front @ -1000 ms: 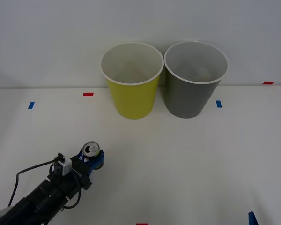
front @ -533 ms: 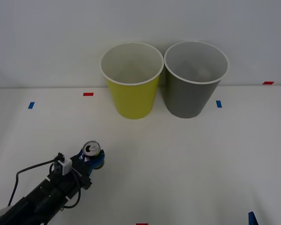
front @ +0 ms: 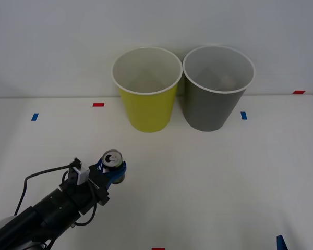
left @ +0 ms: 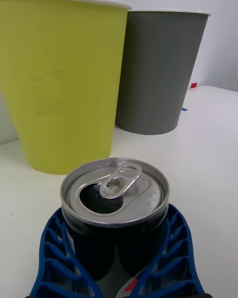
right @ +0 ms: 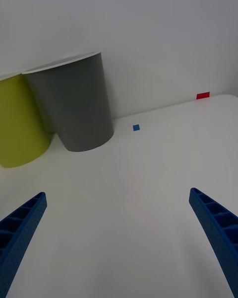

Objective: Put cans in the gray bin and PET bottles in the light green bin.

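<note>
Can: one dark can (front: pixel 113 161) is held upright, long axis vertical, silver pull-tab top facing up, opened mouth showing in the left wrist view (left: pixel 115 193).
Can's place: it is held above the near left of the white table (front: pixel 224 182), well short of both bins.
Left gripper: the left gripper (front: pixel 111 173) is wrapping its blue ribbed fingers (left: pixel 171 258) round the can's body, clamping it.
Right gripper: the right gripper (right: pixel 119 228) is hanging over bare table at the near right, fingers spread wide, holding nothing.
Bins: two, side by side at the far edge, rims nearly touching: one light green bin (front: pixel 147 88) on the left, one gray bin (front: pixel 217 87) on the right.
Tape marks: two red and two blue ones are dotting the table's far part.
</note>
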### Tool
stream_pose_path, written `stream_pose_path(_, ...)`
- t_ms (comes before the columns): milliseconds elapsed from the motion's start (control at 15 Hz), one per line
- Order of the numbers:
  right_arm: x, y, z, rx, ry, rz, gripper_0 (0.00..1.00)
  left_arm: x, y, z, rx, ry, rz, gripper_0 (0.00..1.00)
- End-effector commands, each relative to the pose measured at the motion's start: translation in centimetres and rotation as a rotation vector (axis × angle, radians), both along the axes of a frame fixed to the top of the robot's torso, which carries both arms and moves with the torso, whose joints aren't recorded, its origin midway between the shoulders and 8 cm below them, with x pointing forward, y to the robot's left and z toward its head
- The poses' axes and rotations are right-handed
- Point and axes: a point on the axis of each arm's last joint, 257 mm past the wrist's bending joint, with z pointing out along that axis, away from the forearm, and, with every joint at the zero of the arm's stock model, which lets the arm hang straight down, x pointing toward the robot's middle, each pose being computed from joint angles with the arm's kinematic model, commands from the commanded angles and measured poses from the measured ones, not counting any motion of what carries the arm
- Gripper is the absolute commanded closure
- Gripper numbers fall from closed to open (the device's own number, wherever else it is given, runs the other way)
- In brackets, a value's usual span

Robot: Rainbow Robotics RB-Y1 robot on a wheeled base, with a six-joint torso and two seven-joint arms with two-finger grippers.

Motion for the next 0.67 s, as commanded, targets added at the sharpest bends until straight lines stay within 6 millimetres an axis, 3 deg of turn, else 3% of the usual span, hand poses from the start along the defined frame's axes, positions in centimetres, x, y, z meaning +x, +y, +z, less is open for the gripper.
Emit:
stream_pose_path(67,0.0,0.0,0.0,0.0,0.0,0.0,0.0,0.2,-0.7,2.1,0.035,-0.005,-0.017,1.0)
stream_pose_path(333,0.0,0.0,0.0,0.0,0.0,0.0,0.0,-1.2,-0.4,7.5,0.138,0.018,0.033,1.0)
stream_pose_path(667,0.0,0.0,0.0,0.0,0.0,0.0,0.0,-1.9,0.1,12.6,0.229,0.03,0.079,1.0)
